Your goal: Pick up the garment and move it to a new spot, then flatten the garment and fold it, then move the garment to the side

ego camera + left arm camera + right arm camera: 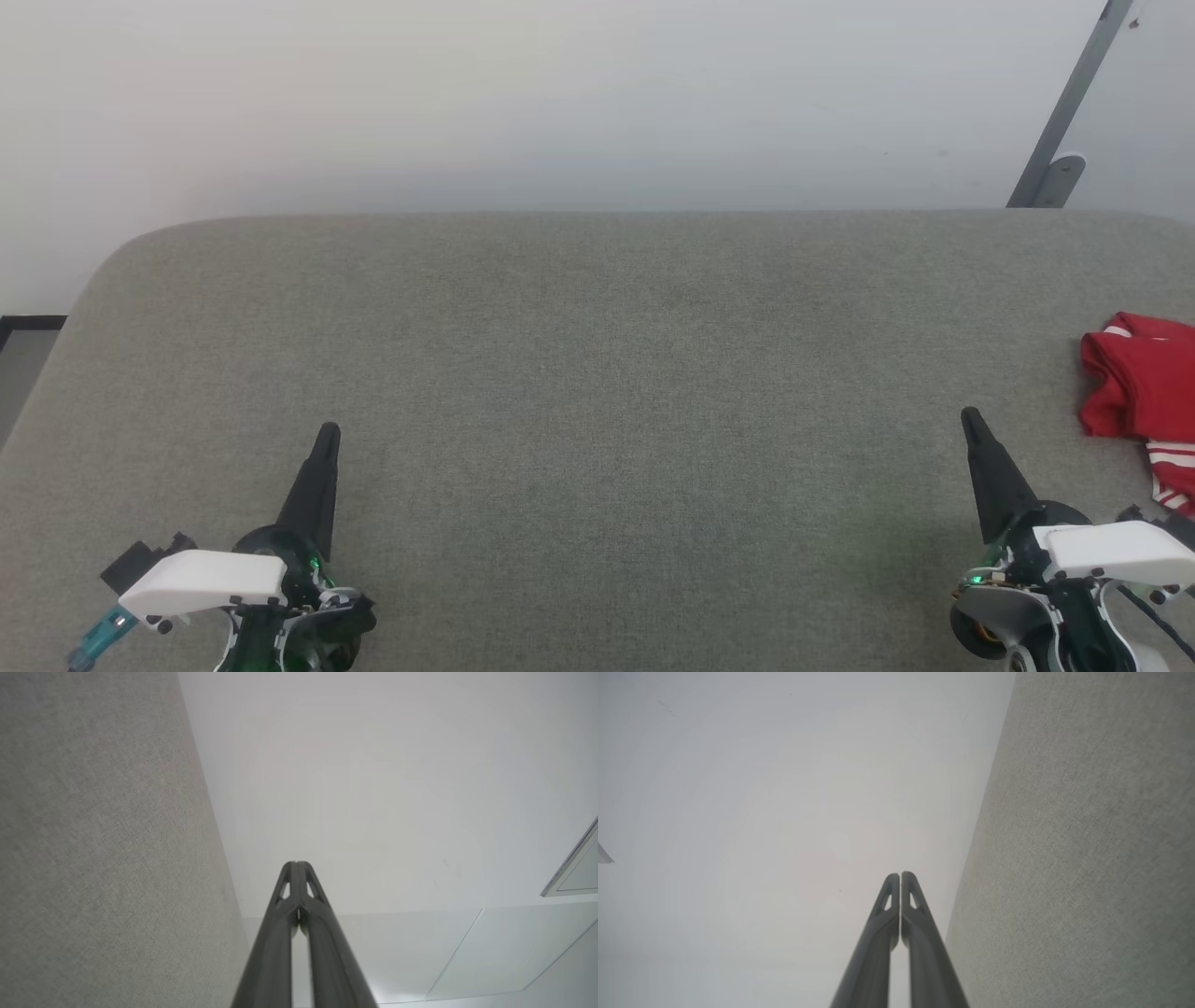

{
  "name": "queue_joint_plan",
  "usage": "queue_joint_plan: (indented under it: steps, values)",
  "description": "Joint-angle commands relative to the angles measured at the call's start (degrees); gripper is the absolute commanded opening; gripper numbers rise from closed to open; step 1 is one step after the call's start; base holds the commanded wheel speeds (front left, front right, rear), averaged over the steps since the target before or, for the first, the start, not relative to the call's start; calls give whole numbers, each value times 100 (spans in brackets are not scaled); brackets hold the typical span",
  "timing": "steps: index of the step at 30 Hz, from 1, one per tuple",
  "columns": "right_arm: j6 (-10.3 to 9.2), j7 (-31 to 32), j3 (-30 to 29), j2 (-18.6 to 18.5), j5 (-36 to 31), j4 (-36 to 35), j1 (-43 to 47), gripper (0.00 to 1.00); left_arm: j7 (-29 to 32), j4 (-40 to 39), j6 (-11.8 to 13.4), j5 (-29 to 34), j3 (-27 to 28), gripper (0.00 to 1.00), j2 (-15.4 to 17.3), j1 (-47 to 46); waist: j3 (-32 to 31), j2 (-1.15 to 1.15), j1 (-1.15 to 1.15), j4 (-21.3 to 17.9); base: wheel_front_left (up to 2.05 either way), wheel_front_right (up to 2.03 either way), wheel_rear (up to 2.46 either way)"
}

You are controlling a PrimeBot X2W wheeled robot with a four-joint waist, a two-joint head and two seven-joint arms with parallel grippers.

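Note:
The red garment (1144, 392) lies bunched at the right edge of the grey upholstered surface (607, 373), partly cut off by the head view's edge, with red-and-white striped trim showing near its lower end. My right gripper (971, 417) is shut and empty at the lower right, its tip a short way left of the garment and apart from it. At the lower left my left gripper (328, 432) is shut with nothing in it. In the wrist views each gripper, left (296, 863) and right (900, 874), has its fingers pressed together, pointing toward the white wall.
A white wall (560, 103) rises behind the grey surface. A grey metal bar (1064, 112) leans at the upper right. The surface's rounded left corner drops to a dark floor strip (28, 322).

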Motion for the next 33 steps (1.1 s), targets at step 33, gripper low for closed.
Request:
queue_joint_plan:
  steps: [33]
  values:
    - [0,14,0,17,25,-16,-24,0,19,-1,-25,-19,-5,0,-14,-67,0,0,0,0,0,0,0]
